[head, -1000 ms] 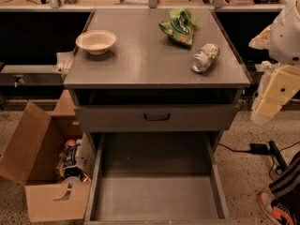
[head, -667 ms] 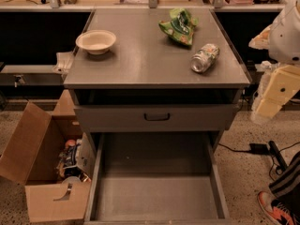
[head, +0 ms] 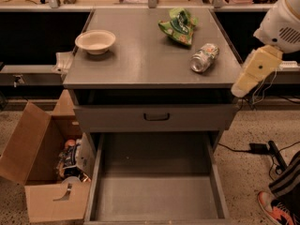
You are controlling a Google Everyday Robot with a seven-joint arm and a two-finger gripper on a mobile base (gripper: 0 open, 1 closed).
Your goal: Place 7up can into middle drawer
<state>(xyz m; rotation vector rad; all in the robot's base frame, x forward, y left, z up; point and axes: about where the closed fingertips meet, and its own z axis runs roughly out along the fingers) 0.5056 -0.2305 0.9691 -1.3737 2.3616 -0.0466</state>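
Observation:
The 7up can (head: 204,57) lies on its side on the right part of the grey cabinet top (head: 140,64), silvery with green markings, its round end facing the front. The middle drawer (head: 157,196) is pulled wide open below, and its flat grey floor is bare. My arm (head: 262,55) shows at the right edge, white and cream, beside the cabinet's right corner and to the right of the can. The gripper itself is in view.
A green snack bag (head: 178,26) lies behind the can. A cream bowl (head: 95,41) sits on the left of the top. A closed drawer face with a dark handle (head: 156,117) is above the open drawer. An open cardboard box (head: 42,172) stands on the floor at left. Cables (head: 260,149) and a shoe (head: 276,210) are on the floor at right.

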